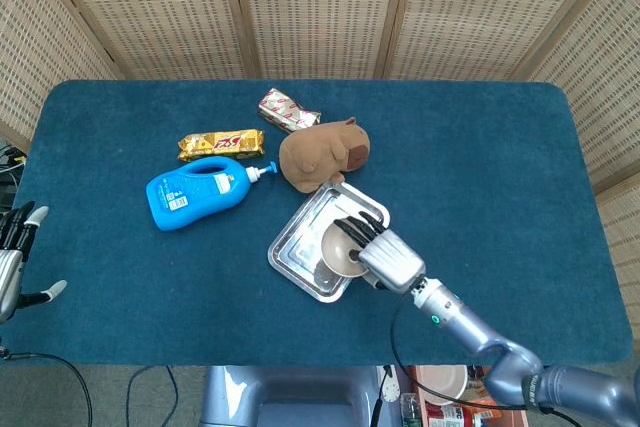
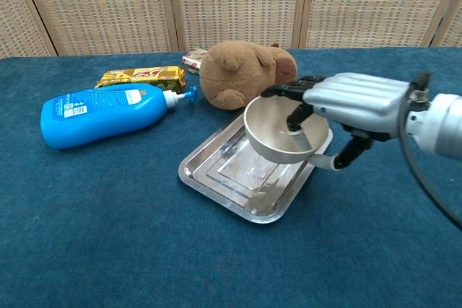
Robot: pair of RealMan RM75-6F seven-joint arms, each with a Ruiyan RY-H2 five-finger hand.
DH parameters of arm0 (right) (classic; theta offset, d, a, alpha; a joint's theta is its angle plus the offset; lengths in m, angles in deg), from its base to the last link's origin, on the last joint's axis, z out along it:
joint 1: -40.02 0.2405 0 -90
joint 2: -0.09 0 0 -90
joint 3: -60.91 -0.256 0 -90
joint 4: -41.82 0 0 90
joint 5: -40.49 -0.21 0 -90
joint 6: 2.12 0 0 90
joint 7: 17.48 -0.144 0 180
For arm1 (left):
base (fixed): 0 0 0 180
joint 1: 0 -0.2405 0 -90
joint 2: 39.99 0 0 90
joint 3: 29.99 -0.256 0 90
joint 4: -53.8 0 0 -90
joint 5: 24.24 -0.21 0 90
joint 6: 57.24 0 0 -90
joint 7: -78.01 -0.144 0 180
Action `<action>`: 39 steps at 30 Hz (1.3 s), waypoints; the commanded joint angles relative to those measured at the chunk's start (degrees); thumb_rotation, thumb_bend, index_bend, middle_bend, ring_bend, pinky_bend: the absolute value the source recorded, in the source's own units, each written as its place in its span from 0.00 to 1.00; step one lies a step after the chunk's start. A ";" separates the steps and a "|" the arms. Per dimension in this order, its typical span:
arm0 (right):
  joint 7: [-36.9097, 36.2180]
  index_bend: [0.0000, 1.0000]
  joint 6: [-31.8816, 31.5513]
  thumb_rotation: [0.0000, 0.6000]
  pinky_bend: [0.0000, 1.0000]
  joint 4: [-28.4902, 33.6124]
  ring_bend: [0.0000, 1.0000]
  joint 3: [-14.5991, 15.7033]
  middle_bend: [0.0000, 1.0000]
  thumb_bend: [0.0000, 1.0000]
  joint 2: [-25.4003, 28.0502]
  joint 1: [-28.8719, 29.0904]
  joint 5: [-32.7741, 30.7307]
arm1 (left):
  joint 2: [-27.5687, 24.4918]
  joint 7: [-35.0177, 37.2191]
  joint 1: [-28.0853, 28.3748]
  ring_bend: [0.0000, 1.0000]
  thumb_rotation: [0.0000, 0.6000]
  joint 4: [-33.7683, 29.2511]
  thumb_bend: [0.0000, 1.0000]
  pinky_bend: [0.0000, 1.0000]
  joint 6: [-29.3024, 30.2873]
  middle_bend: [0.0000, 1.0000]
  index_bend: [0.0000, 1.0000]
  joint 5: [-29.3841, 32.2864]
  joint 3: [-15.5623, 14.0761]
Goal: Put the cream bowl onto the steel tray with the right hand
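Note:
The cream bowl (image 2: 274, 132) (image 1: 335, 247) hangs tilted in the air above the steel tray (image 2: 231, 171) (image 1: 298, 247). My right hand (image 2: 346, 106) (image 1: 380, 257) grips the bowl's right rim, fingers inside and thumb under its outer wall. The bowl sits over the tray's right half and hides part of it. My left hand (image 1: 15, 262) shows at the left edge of the head view, off the table, fingers apart and holding nothing.
A brown plush toy (image 2: 242, 73) lies just behind the tray. A blue bottle (image 2: 105, 113) lies on its side to the left, with a gold snack bar (image 2: 141, 75) and a red-silver packet (image 1: 288, 109) behind it. The table is covered in blue cloth.

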 commanded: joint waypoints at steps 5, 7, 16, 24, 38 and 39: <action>10.83 0.66 6.59 1.00 0.00 -4.33 0.00 -3.56 0.00 0.43 -7.44 6.15 -8.75 | -0.16 0.71 0.67 0.00 1.00 0.82 0.00 0.00 -1.62 0.00 0.00 1.38 0.50; 12.71 0.66 7.05 1.00 0.00 -5.44 0.00 -3.75 0.00 0.43 -8.62 6.77 -10.43 | -0.19 0.79 0.81 0.00 1.00 0.95 0.00 0.00 -1.93 0.00 0.00 1.53 0.54; 20.54 0.31 6.87 1.00 0.00 -6.92 0.00 -4.45 0.00 0.42 -10.49 7.82 -18.92 | -0.35 1.33 0.95 0.00 1.00 1.02 0.00 0.00 -2.36 0.00 0.00 1.69 0.56; 23.70 0.09 4.49 1.00 0.00 -1.19 0.00 -3.80 0.00 0.42 -6.56 7.00 -22.71 | -0.31 1.09 0.93 0.00 1.00 0.97 0.00 0.00 -2.16 0.00 0.00 1.42 0.47; 8.06 0.02 -16.67 1.00 0.00 11.52 0.00 4.78 0.00 0.00 13.18 -9.61 -11.25 | -0.97 1.67 -0.85 0.00 1.00 -0.14 0.00 0.00 1.28 0.00 0.00 -2.44 -0.98; 4.70 0.01 -18.89 1.00 0.00 10.27 0.00 6.26 0.00 0.00 14.03 -11.46 -9.01 | -0.66 1.00 -1.11 0.00 1.00 0.22 0.00 0.00 2.06 0.00 0.00 -2.66 -0.93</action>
